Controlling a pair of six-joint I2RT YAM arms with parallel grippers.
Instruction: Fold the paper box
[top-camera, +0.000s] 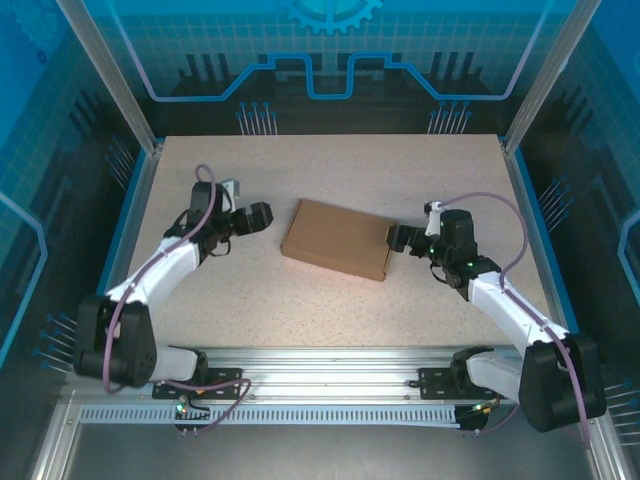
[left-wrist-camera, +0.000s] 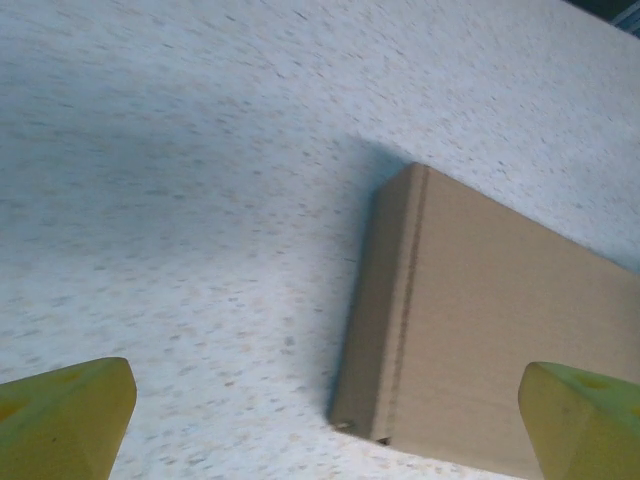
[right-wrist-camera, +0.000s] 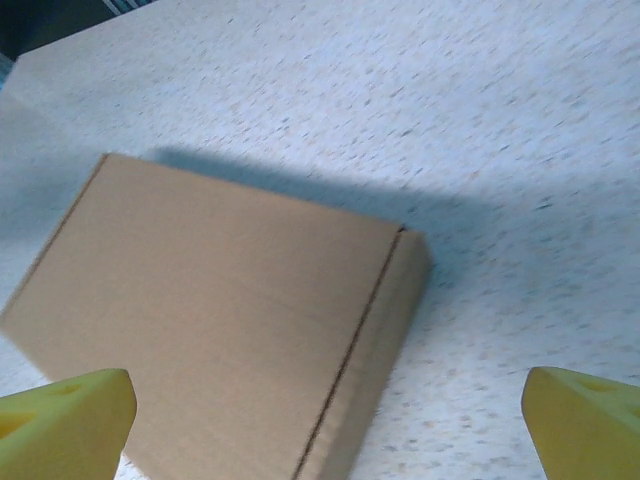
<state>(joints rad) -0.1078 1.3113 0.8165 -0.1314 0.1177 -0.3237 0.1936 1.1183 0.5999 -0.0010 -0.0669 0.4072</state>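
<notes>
left claw (top-camera: 262, 217): jaws spread wide, holding nothing; near the left end of the paper box (top-camera: 337, 238), apart from it
right claw (top-camera: 398, 240): jaws spread wide, empty; just beside the box's right end
paper box: closed, lying flat, slightly skewed, mid-bench, clear of every edge
bench (top-camera: 330, 315): pale, speckled

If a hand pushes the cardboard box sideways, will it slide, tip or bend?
The paper box lies flat and shallow, so it probably slides, not tips. Plain cardboard, apparently closed: likely light, fairly stiff, though walls may dent.
</notes>
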